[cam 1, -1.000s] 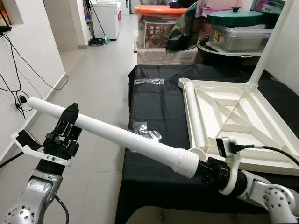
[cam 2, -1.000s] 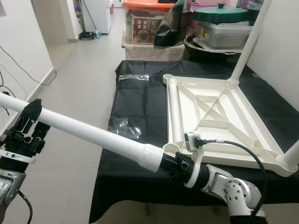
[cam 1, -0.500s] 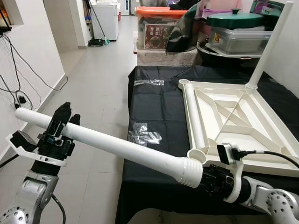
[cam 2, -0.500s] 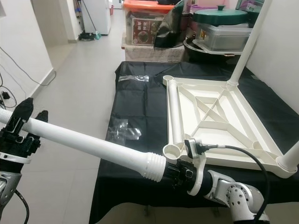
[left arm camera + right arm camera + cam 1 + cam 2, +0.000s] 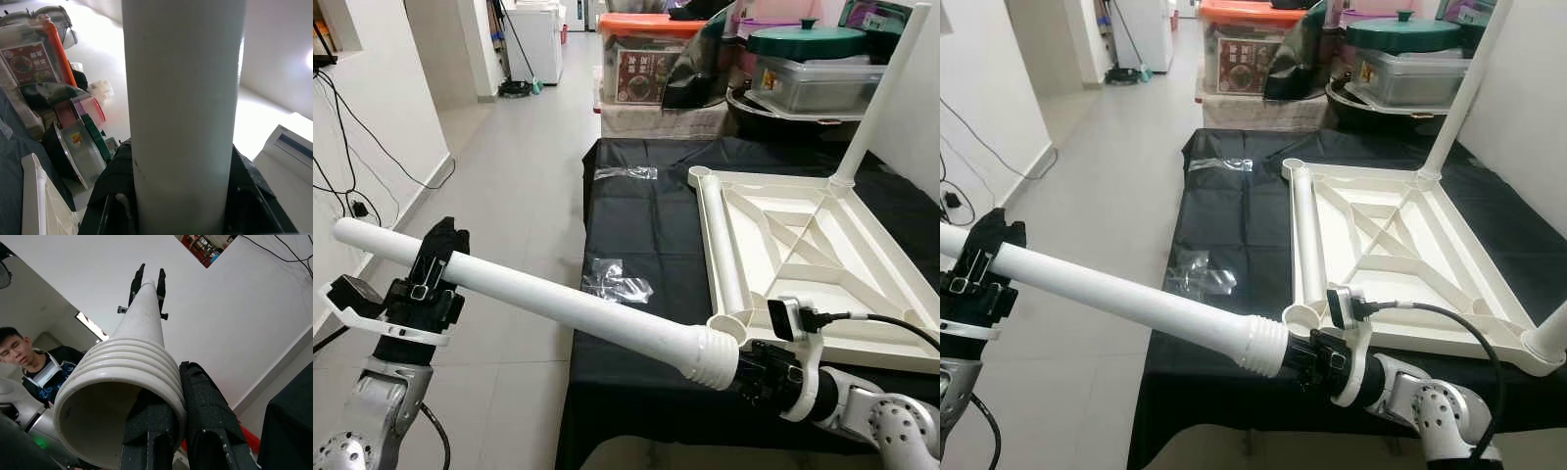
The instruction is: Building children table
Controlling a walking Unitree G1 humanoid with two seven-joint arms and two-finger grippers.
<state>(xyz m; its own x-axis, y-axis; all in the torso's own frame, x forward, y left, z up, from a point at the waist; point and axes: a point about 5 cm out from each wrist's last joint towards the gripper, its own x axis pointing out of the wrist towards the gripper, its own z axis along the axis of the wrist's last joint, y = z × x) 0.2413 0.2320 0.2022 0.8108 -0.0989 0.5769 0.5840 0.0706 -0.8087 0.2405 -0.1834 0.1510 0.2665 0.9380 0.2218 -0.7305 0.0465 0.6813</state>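
a long white table leg [image 5: 538, 298] runs across the lower left of the left eye view, slanting from mid-left down toward the lower centre, held by both grippers. the left gripper [image 5: 433, 257] sits at the left edge of the frame, its black fingers [image 5: 440, 245] pressed against the sides of the leg near its plain end. the right gripper [image 5: 756, 370] is at the lower right, its fingers [image 5: 208, 416] pinching the ribbed, threaded end [image 5: 710, 357] of the leg; the right wrist view looks into that open, hollow end. the threaded end hangs just beside the near corner socket [image 5: 729, 326] of the upturned white table top [image 5: 803, 255], which lies on the black-covered tabletop [image 5: 626, 215] in the right half of the frame. another leg [image 5: 876, 93] stands upright in the far corner at upper right. clear plastic bags [image 5: 615, 279] lie on the black cover. a person [image 5: 29, 364] appears at the left edge of the right wrist view.
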